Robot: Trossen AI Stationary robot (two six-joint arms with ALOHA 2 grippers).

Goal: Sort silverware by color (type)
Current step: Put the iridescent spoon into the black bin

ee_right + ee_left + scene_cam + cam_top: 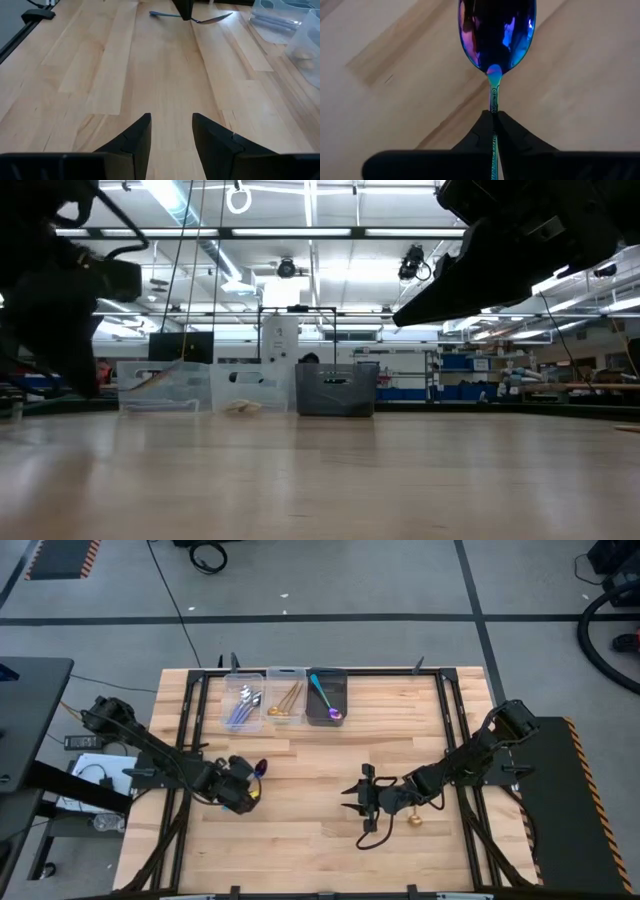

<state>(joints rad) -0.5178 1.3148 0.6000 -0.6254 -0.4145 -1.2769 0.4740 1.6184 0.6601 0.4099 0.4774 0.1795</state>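
My left gripper (250,783) is at the table's left middle, shut on an iridescent spoon (497,35) with a purple-blue bowl (262,768) and a teal handle. The right wrist view shows this spoon (212,19) lying level under the left gripper's dark fingers (184,9). My right gripper (352,796) is open and empty over bare wood right of the table's middle; its fingers (135,137) stand apart. A small gold piece (413,820) lies on the table by the right arm. My left gripper pinches the spoon's slim handle just behind the bowl (493,100) between its two fingers (480,132). The fingers come from above and lie across the handle. The spoon sits level, bowl pointing away from the gripper; whether it is clear of the table I cannot tell.
Three bins stand in a row at the far edge: a clear one with silver and lilac spoons (243,705), a clear one with gold spoons (286,703), and a dark one with an iridescent spoon (326,698). Black frame rails (190,720) run along the table's sides.
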